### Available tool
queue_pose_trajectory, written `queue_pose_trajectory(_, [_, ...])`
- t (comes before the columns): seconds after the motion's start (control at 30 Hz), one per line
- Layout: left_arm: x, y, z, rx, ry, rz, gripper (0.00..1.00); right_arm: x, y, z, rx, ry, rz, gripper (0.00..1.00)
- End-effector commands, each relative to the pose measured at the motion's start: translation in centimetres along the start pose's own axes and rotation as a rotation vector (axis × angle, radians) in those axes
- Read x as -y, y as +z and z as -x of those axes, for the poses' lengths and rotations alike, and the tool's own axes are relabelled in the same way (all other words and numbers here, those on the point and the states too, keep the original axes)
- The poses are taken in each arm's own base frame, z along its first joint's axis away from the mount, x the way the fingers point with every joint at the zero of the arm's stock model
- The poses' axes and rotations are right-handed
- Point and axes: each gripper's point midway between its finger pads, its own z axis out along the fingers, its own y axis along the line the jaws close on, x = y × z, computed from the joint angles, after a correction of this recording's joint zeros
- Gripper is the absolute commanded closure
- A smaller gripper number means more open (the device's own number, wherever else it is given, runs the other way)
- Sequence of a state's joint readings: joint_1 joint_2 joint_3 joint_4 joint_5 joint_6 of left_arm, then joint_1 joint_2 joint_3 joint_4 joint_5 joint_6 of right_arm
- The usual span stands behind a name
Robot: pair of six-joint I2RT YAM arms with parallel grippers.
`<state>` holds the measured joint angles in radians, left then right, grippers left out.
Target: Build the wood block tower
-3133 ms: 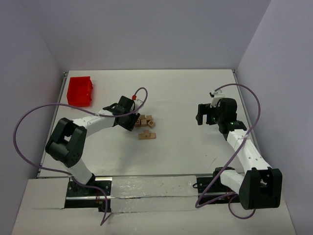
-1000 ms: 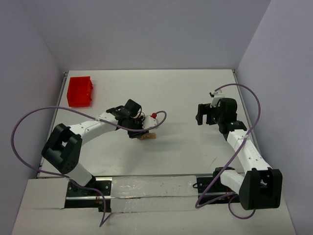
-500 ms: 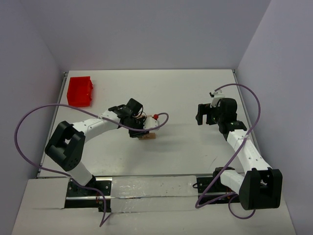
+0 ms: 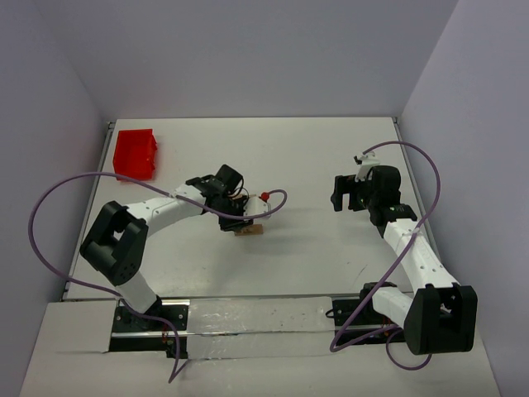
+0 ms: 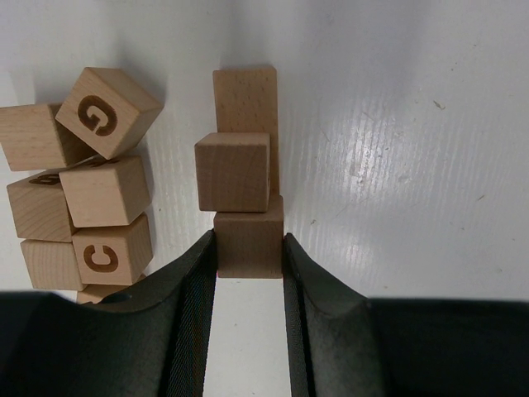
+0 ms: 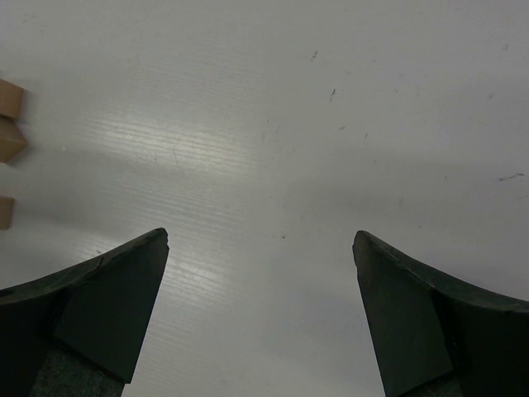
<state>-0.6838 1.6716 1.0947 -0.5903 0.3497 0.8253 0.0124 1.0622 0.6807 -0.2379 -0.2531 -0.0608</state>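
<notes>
In the left wrist view my left gripper (image 5: pixel 250 250) is shut on a plain wood cube (image 5: pixel 248 236), both fingers against its sides. Just beyond it, a second plain cube (image 5: pixel 233 172) seems to sit on top of a short row, with a third block (image 5: pixel 245 98) past that. A cluster of several cubes lies to the left, one marked G (image 5: pixel 109 112) and one marked C (image 5: pixel 111 251). In the top view the left gripper (image 4: pixel 235 217) covers most of the blocks, and only parts of a few show. My right gripper (image 4: pixel 335 197) is wide open and empty above bare table (image 6: pixel 260 240).
A red plastic bin (image 4: pixel 135 154) stands at the back left. The left arm's purple cable (image 4: pixel 277 198) loops just right of the blocks. Edges of wood blocks (image 6: pixel 8 124) show at the left border of the right wrist view.
My left gripper has moved right from beside the cluster to over the blocks, and now hides most of them. The right arm has not moved.
</notes>
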Motion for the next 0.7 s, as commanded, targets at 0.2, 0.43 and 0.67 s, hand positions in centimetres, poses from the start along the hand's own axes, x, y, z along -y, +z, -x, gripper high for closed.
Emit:
queue_pose_trajectory(0.2, [-1.07,-0.31,1.53,0.048,0.032,0.004,0.69,0.04,-0.59,2.61,0.062,-0.013,-0.001,0.00])
queue_pose_trajectory(0.43, [-0.97,-0.06,1.24,0.040,0.030,-0.001,0.57,0.00,-0.52,2.54,0.059,-0.013,0.001,0.00])
queue_pose_trajectory(0.67, [-0.91,0.02,1.18,0.038,0.030,-0.005,0.40,0.03,-0.50,2.58,0.058,-0.013,-0.001,0.00])
